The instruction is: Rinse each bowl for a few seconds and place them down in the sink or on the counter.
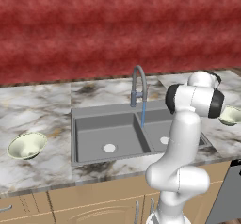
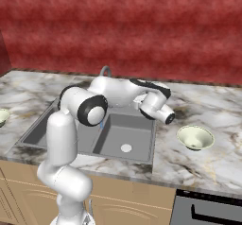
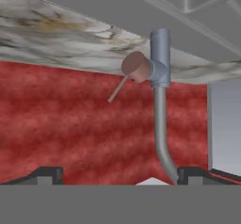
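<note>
A grey double-basin sink (image 1: 89, 119) sits in the marbled worktop (image 1: 37, 100) in front of a red wall (image 1: 117, 25). Its curved grey faucet (image 1: 138, 84) rises at the back, over the divider between the two basins, and a thin blue stream of water (image 1: 142, 115) falls from its spout toward that divider. Each basin has a round white drain.

The two bowls are both out of the sink, on the worktop, well apart from each other. One bowl (image 1: 27, 145) rests to the left of the sink, upright, with its opening facing up. The other bowl (image 2: 195, 137) sits to the right of the sink, upright (in the left base view it peeks out from behind the arm's elbow).

The white arm bends over the right-hand basin, and its wrist ends above the sink's right rim, near the right bowl but apart from it. In the hand view the tool (image 3: 115, 173) looks at the faucet and its copper-coloured handle (image 3: 135, 68) against the red wall. Its two dark fingertips (image 3: 44, 173) stand wide apart at the bottom corners of that view, with nothing between them: the tool is open and empty.
</note>
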Controlling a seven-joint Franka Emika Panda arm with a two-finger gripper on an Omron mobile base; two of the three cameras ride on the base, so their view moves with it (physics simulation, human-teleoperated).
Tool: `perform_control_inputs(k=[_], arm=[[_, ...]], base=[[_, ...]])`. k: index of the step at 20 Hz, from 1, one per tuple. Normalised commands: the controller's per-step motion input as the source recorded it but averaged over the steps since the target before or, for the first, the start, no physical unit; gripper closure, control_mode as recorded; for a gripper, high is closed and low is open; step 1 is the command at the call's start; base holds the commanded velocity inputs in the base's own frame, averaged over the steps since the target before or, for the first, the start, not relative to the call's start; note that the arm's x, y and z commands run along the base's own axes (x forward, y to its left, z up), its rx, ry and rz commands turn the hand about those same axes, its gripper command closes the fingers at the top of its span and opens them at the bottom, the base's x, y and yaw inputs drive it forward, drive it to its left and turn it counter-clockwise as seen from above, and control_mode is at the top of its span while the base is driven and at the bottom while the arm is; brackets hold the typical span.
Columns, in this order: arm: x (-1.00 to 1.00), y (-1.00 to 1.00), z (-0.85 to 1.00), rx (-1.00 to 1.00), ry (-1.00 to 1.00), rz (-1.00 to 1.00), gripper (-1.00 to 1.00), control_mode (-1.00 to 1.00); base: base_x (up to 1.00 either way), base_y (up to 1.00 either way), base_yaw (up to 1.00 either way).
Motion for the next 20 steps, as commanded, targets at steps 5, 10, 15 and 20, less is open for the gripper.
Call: perform_control_inputs(k=[5, 10, 15, 20], arm=[[-0.94, -0.40, 0.27, -0.62, -0.06, 0.23, -1.00, -1.00], [-0.66, -0.42, 0.02, -0.70, 0.00, 0.26, -1.00, -1.00], [-0.51, -0.21, -0.24, -0.79, 0.02, 0.26, -1.00, -1.00], [-0.60, -0.07, -0.44, -0.57, 0.05, 0.17, -1.00, -1.00]], base=[[0.00, 0.00, 0.00], [0.00, 0.00, 0.00], [0.00, 0.00, 0.00], [0.00, 0.00, 0.00]])
